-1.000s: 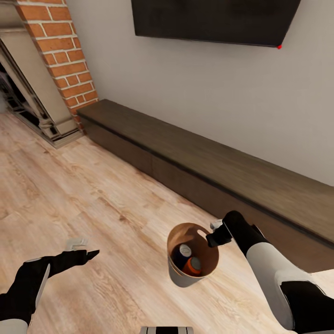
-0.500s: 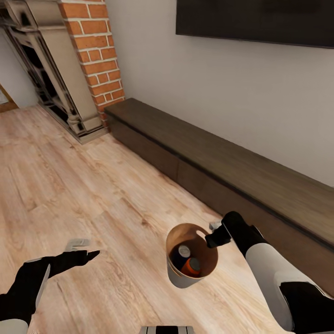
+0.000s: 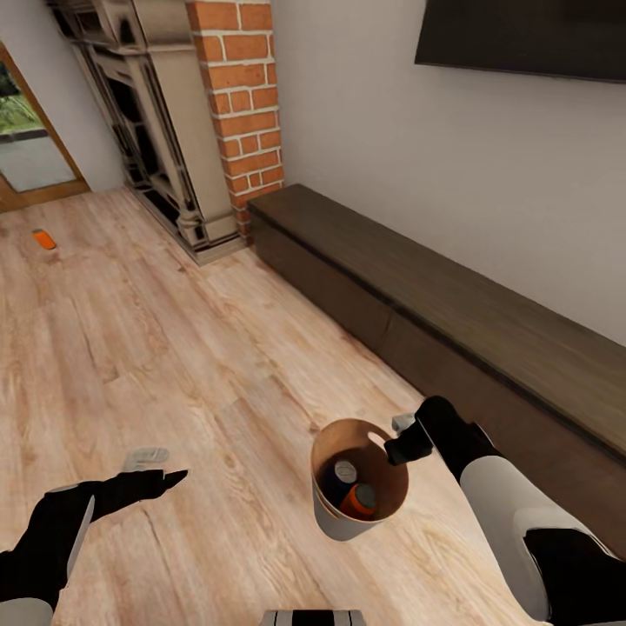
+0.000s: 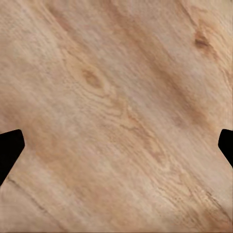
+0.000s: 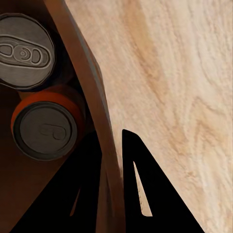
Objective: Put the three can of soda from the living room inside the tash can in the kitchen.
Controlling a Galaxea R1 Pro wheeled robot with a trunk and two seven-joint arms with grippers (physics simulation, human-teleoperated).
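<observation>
Hanging upright from the right gripper (image 3: 402, 441), the trash can (image 3: 335, 520) has its long axis near vertical and its brown mouth facing up, above the wood floor (image 3: 174, 348). The right gripper is closed on the rim wall; in the right wrist view one finger (image 5: 141, 189) lies outside the wall and the other inside. Two cans stand upright inside, just below the gripper, silvery tops up: a dark blue can (image 3: 342, 476) and an orange can (image 3: 360, 500), touching side by side. A third orange can (image 3: 44, 239) lies on its side on the floor, well apart from both grippers, near the glass door (image 3: 26, 139). The left gripper (image 3: 156, 465) hovers over the floor with its fingers spread wide, holding nothing. A brick fireplace (image 3: 243, 113) and a low dark bench (image 3: 452, 313) stand beyond the right gripper.
</observation>
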